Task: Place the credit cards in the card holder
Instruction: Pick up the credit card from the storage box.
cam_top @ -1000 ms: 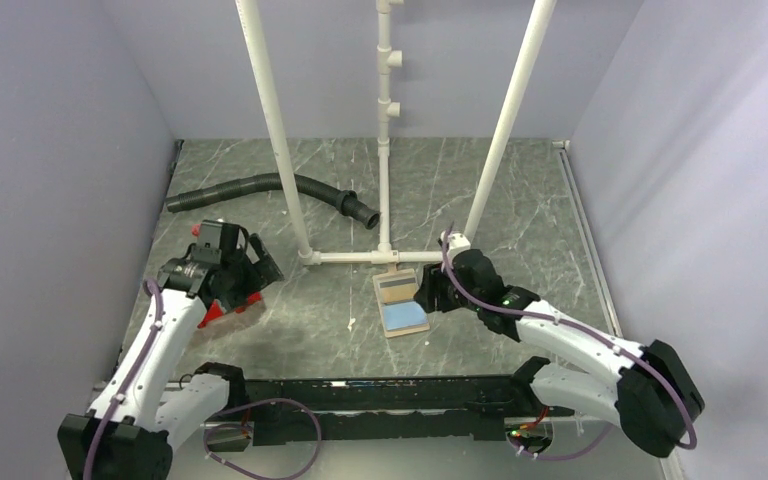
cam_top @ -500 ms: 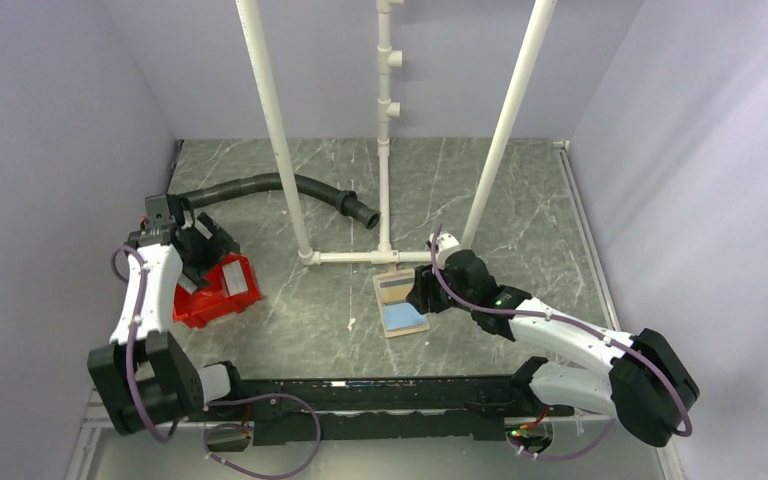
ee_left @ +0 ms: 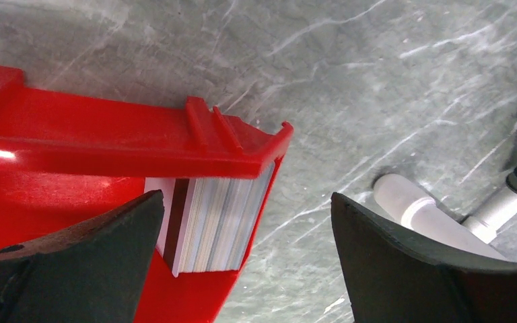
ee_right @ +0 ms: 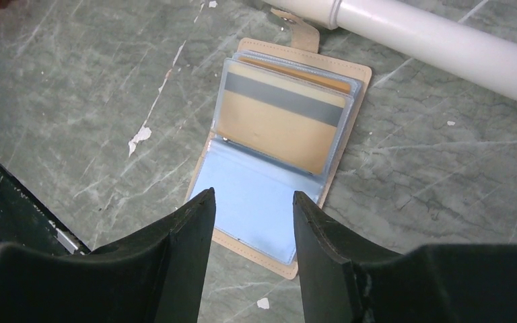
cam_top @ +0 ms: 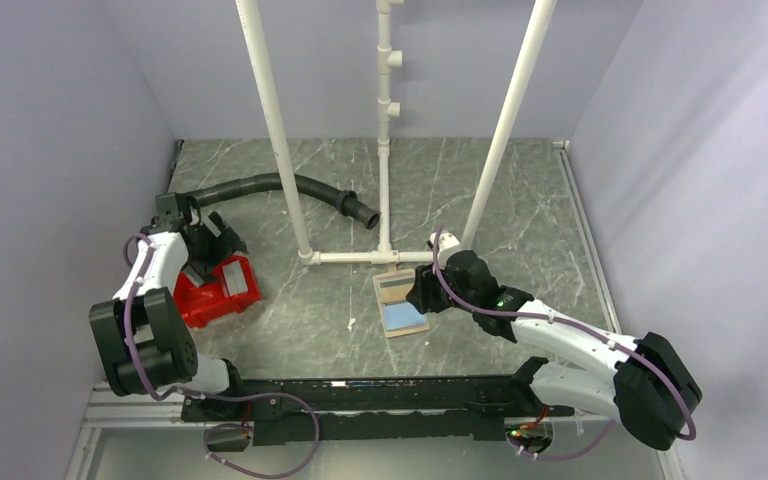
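The card holder [cam_top: 400, 303] lies open on the table, a tan card in its upper sleeve and a pale blue page below; it also shows in the right wrist view [ee_right: 276, 134]. My right gripper [cam_top: 420, 295] is open and empty, its tips over the blue page [ee_right: 252, 195]. The credit cards [cam_top: 237, 278] stand as a whitish stack on edge in the right end of the red bin [cam_top: 200, 300]. My left gripper [cam_top: 212, 245] is open and empty just above that end of the bin, jaws either side of the stack [ee_left: 209, 225] and the bin wall [ee_left: 108, 141].
A black corrugated hose [cam_top: 270, 185] lies at the back left. A white pipe frame [cam_top: 385, 257] stands just behind the holder, its base bar [ee_right: 431, 40] close to the snap tab. A pipe end [ee_left: 424, 208] lies right of the bin.
My left arm has folded back towards the left wall, uncovering the red bin and the stack, and its gripper has come down over the bin's right end. My right gripper edged left over the holder.
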Robot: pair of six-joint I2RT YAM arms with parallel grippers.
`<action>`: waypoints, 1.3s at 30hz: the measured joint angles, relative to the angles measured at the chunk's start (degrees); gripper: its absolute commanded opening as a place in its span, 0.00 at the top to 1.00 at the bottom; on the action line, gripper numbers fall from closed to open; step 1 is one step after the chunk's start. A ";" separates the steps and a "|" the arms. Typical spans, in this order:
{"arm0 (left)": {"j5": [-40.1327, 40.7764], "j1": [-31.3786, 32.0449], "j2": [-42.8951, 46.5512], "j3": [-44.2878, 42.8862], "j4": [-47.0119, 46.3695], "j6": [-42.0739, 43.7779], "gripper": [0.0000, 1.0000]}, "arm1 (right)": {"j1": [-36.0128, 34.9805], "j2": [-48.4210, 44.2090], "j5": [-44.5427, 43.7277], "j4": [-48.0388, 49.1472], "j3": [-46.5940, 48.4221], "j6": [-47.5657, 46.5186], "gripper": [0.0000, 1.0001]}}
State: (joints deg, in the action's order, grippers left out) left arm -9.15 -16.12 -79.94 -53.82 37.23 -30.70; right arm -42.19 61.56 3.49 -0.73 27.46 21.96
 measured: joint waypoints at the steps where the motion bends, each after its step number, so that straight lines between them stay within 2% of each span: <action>1: 0.04 0.00 -0.59 0.52 -0.44 0.04 0.01 | 0.00 -0.22 0.00 -0.02 0.00 0.00 0.51; 16: -2.71 -0.20 -2.86 5.18 -5.46 0.04 0.02 | 0.00 -0.92 -0.02 0.00 -0.02 0.02 0.52; 23: -5.05 -0.20 -1.57 5.40 -6.12 -0.15 0.06 | 0.00 -0.90 -0.02 0.00 -0.04 0.02 0.53; 29: -5.53 -0.20 -1.55 5.40 -5.95 -0.13 0.19 | 0.00 -0.76 -0.02 -0.02 -0.04 0.02 0.54; 39: -5.40 -0.20 -0.90 5.40 -5.16 -0.17 0.32 | 0.00 -0.02 0.00 0.00 -0.04 0.02 0.55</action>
State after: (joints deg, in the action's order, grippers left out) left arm -14.55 -16.32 -80.84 -48.42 32.08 -30.87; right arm -42.19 61.54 3.49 -0.73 27.42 21.98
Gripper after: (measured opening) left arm 0.717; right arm 0.458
